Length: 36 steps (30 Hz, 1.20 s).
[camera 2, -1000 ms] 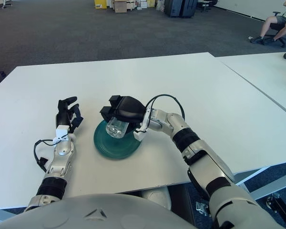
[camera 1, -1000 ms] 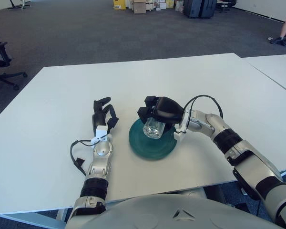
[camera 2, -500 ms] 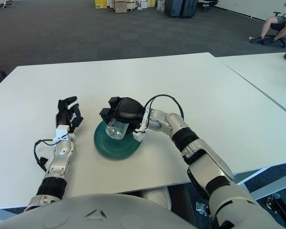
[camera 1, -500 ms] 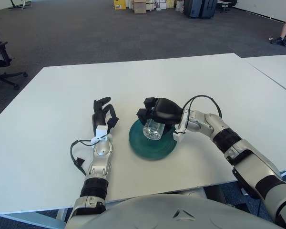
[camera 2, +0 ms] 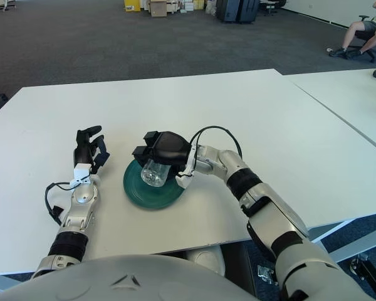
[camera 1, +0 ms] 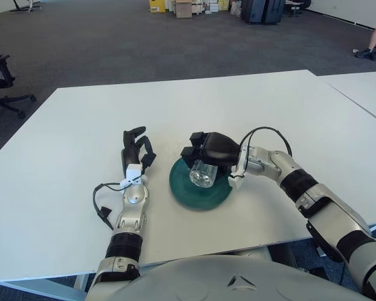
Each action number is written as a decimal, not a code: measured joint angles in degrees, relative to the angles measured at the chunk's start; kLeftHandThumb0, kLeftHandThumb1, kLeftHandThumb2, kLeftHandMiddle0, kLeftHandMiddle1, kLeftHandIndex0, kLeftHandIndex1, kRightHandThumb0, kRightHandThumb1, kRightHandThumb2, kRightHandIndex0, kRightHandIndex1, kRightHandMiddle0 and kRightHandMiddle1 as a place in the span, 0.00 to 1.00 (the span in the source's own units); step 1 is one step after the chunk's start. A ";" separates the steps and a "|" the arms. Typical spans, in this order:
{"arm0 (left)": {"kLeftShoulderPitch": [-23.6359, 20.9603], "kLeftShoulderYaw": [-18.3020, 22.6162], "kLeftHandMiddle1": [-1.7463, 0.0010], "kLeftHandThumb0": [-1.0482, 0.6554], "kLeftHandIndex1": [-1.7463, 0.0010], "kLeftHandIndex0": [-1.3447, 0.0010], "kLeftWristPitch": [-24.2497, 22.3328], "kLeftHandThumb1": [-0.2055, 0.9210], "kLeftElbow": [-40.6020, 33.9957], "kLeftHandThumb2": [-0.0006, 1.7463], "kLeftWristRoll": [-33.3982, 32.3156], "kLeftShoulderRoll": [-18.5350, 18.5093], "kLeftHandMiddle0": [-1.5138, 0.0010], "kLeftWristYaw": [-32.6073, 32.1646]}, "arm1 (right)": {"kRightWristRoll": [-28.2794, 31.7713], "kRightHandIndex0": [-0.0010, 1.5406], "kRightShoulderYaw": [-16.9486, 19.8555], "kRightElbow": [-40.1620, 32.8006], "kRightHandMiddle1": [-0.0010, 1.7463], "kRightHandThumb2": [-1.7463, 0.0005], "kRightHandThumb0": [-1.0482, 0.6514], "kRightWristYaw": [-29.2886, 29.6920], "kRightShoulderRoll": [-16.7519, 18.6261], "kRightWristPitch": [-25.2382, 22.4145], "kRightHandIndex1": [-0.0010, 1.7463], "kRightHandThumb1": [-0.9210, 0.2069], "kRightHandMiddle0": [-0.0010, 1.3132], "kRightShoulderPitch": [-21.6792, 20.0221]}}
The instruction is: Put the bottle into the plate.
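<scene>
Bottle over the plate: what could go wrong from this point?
1. The clear bottle is tilted in the right hand, its base facing the camera; released like this it would probably land on its side and could roll off the shallow green plate.
2. The hand sits low over the plate's far rim; opening the fingers could nudge the plate.
The left hand lies idle on the table, too far to steady anything.

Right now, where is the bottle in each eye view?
Left eye view: bottle just right of centre, in the right hand, over the green plate.
Right eye view: bottle left of centre, over the same plate.
Shared landmark: the left hand, flat on the table beside the plate.
</scene>
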<state>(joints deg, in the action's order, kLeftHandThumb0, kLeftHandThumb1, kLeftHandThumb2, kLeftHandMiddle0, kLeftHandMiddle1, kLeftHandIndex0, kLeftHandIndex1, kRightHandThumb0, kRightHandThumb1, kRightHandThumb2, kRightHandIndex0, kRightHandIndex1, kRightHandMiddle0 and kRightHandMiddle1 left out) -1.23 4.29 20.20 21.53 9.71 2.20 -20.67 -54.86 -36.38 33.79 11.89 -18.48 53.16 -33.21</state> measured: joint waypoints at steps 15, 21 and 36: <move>-0.02 -0.05 0.74 0.25 0.36 0.83 0.00 1.00 0.00 0.47 0.10 -0.02 0.70 -0.47 | -1.67 0.49 -2.18 0.13 1.00 0.14 0.62 3.12 -0.92 2.51 0.96 0.68 0.39 0.09; -0.03 -0.11 0.74 0.25 0.36 0.83 0.00 1.00 0.00 0.47 0.10 -0.02 0.70 -0.47 | -2.66 0.48 -2.81 0.41 0.90 0.16 0.61 4.73 -0.95 2.19 0.99 0.70 0.48 0.76; -0.24 0.01 0.74 0.24 0.38 0.86 0.70 1.00 0.79 0.48 -0.21 -0.49 0.71 0.21 | 0.11 0.07 1.37 -12.41 0.31 0.55 0.03 -0.41 -7.86 3.31 0.15 0.01 0.01 1.68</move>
<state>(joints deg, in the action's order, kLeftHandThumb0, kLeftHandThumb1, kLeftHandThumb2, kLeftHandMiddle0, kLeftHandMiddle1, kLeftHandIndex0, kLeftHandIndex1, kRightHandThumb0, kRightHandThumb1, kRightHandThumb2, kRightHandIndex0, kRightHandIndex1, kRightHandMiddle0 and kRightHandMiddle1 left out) -1.47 4.30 20.90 22.32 9.50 1.71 -20.47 -54.76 -35.02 21.37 11.48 -26.33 56.47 -31.53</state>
